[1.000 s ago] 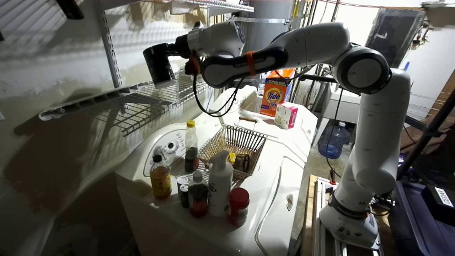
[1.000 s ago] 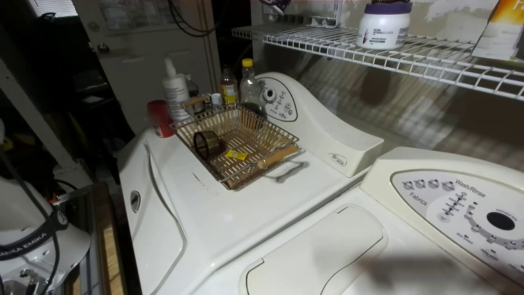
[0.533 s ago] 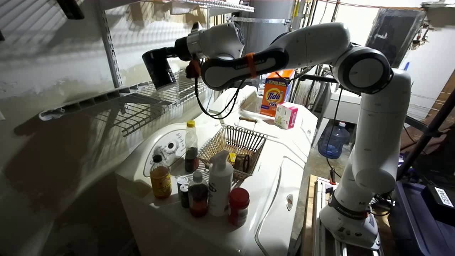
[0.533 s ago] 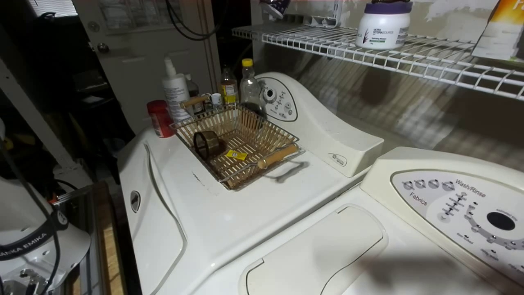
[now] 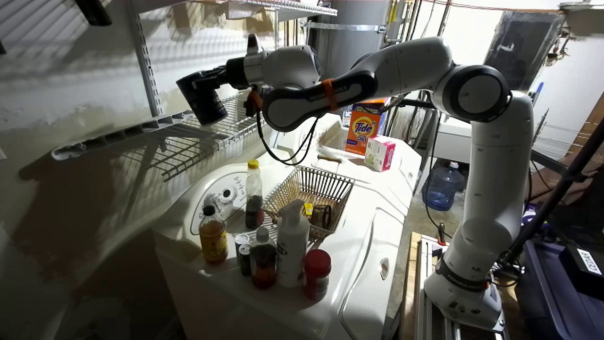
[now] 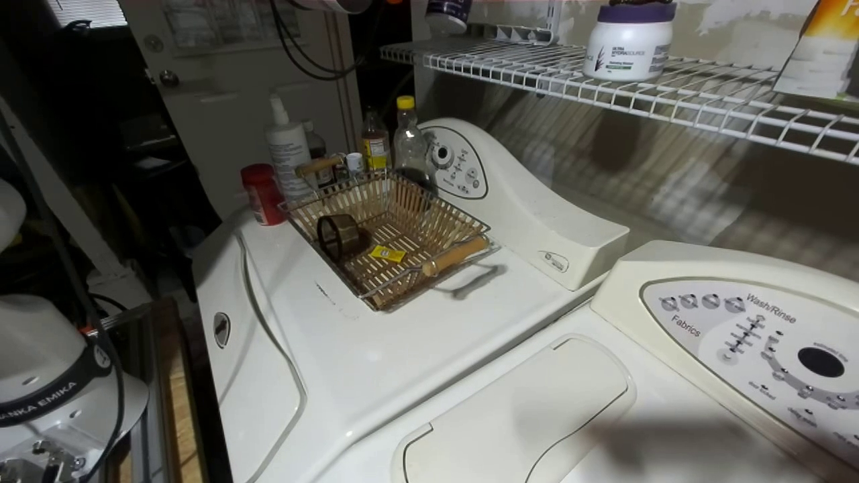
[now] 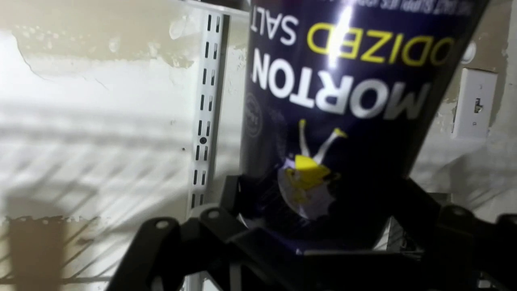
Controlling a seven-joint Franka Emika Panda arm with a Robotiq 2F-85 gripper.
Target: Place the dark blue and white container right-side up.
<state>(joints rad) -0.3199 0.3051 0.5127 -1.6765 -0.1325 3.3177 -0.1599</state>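
The dark blue and white container is a Morton salt canister (image 7: 339, 93), large in the wrist view, with its lettering upside down there. My gripper (image 7: 323, 198) is shut around it, one finger on each side. In an exterior view the canister (image 5: 204, 101) hangs tilted in the gripper (image 5: 207, 82), in the air above the wire shelf and the back of the dryer. In an exterior view only its lower part (image 6: 448, 12) shows at the top edge, with a whitish end facing down. Its other end is cut off in the wrist view.
A wire shelf (image 6: 704, 87) runs along the wall and holds a white jar (image 6: 627, 43) with a purple lid. On the dryer top (image 6: 376, 349) stand a wicker basket (image 6: 429, 194), a red jar (image 6: 263, 194), a pump bottle (image 5: 291, 250) and several other bottles.
My gripper has lowered a little and turned with the canister. The canister's tilt has changed. More of it shows at an exterior view's top edge.
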